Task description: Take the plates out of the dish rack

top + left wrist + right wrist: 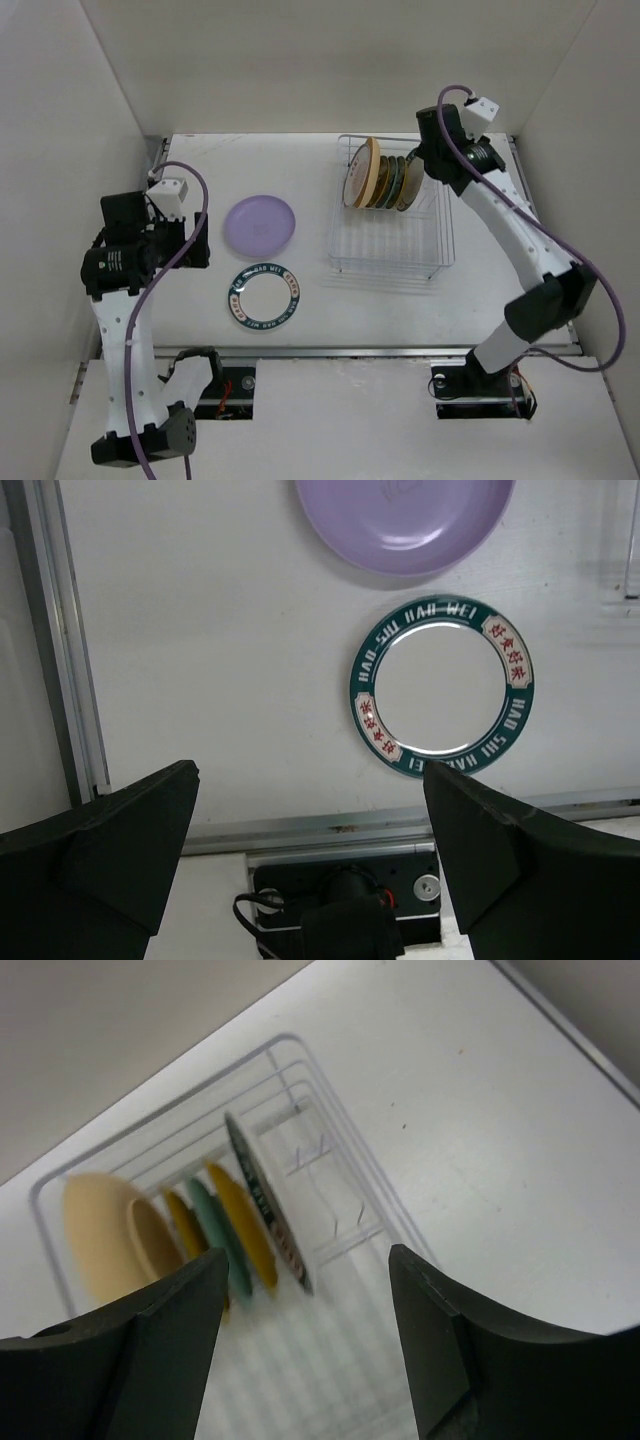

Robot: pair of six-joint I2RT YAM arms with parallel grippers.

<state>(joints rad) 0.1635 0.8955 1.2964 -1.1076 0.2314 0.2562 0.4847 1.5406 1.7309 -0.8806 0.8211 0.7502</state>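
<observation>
So, the left gripper (310, 772) is spread wide and empty over the table (300, 170), near the lavender plate (260, 224) and the teal-rimmed plate (264, 298), which both lie flat. The right gripper (307, 1255), jaws apart and holding nothing, hangs above the dish rack (390, 250), where the remaining plates (380, 178) stand on edge at the far end.

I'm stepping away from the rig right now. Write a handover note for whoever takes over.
Left gripper: open, empty, above the table's left side.
Right gripper: open, empty, above the standing plates in the dish rack.
Done: lavender plate and teal-rimmed plate lie flat on the table, left of the rack.
Left: unload the standing plates at the rack's far end, pale orange plate leftmost.
</observation>
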